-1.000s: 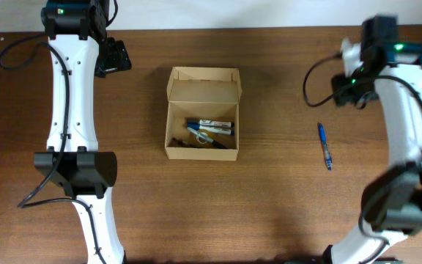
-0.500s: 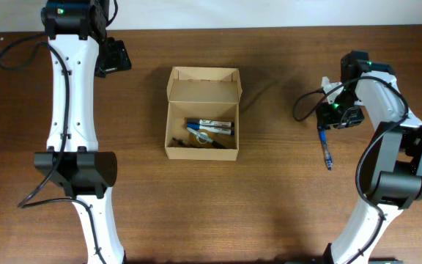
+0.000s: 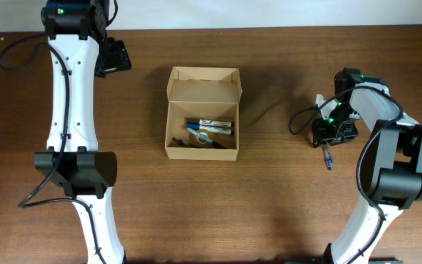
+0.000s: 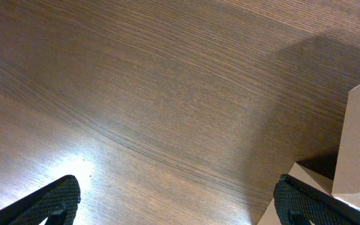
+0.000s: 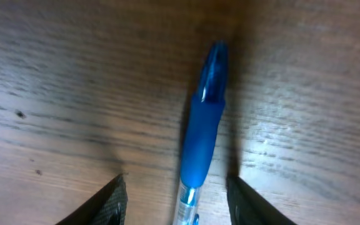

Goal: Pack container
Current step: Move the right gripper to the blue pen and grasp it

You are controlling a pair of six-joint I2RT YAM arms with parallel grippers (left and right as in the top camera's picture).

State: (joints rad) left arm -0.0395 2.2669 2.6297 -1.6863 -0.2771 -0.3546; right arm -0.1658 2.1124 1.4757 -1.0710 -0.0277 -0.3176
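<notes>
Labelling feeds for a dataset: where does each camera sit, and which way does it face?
Overhead: fixed above the table, looking straight down; shows left arm, right arm, container, blue pen.
Left wrist: on the left arm, facing down at bare wood; open jaws of the left gripper at the lower corners, container edge at right.
Right wrist: on the right arm, close above the pen; jaws of the right gripper either side of it.
Shared: overhead and right wrist see the pen; overhead and left wrist, the container.
</notes>
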